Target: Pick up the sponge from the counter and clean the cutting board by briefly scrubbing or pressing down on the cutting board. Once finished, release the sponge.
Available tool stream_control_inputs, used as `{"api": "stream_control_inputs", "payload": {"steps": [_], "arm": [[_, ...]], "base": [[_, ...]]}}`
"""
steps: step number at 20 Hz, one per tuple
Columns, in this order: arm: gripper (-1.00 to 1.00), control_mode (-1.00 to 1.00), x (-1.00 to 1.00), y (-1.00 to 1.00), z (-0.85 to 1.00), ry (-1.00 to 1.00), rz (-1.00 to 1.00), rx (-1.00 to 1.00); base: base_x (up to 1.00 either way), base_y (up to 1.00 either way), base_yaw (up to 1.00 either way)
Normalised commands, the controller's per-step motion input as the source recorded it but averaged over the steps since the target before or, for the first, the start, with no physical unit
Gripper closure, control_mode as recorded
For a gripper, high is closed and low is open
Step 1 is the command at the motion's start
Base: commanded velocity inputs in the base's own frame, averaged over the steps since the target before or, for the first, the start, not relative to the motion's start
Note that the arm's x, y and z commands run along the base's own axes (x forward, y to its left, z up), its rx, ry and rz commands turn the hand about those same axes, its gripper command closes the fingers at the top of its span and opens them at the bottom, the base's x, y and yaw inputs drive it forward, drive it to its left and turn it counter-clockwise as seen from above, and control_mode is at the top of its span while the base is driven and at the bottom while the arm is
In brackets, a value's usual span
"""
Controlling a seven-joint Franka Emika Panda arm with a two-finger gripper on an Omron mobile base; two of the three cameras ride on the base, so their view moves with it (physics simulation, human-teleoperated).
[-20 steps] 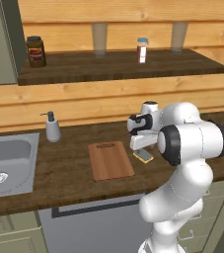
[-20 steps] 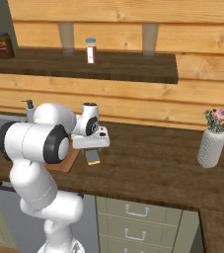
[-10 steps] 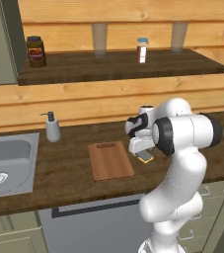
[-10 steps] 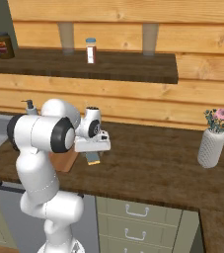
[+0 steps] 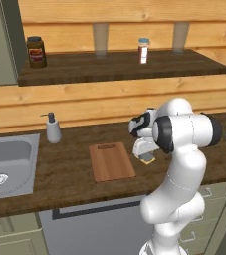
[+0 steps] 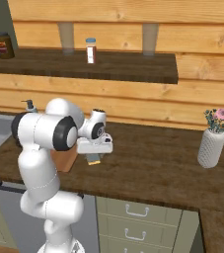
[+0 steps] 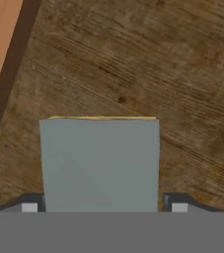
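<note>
While the sponge [image 7: 99,163] lay flat on the counter [image 5: 59,174] just right of the cutting board [image 5: 111,162], the gripper [image 7: 103,203] had come low over it, one fingertip [image 7: 28,206] against each long side of the grey-green top. The jaws stood apart by the sponge's width; whether they already pressed on it or merely bracketed it could not be told from these views, since the sponge's thin yellow edge sat level on the wood and showed no lift.

By that reading the task was at its first step. The sponge had not been raised, the cutting board was bare and untouched, and the carry across, the scrub or press, and the final release all remained.

From the left base camera the hand [image 5: 144,148] hung right above the sponge [image 5: 147,159], near the board's right edge; from the right base camera the same hand [image 6: 94,145] covered most of the sponge [image 6: 93,159], with a corner of the board [image 6: 64,159] showing behind the arm.

Compared with a second earlier, the upper arm had swung up and inward, its big joint rising, while the wrist sank toward the counter. The sponge, board, soap dispenser [image 5: 53,128] and flower vase [image 6: 211,144] held their places, and the base had not moved.
</note>
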Motion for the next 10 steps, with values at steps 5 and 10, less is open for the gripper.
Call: {"api": "stream_control_inputs", "payload": {"steps": [5, 10], "arm": [[1.00, -1.00, 0.00, 0.01, -0.02, -0.02, 0.05, 0.08], [1.00, -1.00, -0.02, 0.05, 0.00, -0.07, 0.05, 0.04]], "base": [[0.00, 0.00, 0.00], [0.00, 0.00, 0.00]]}}
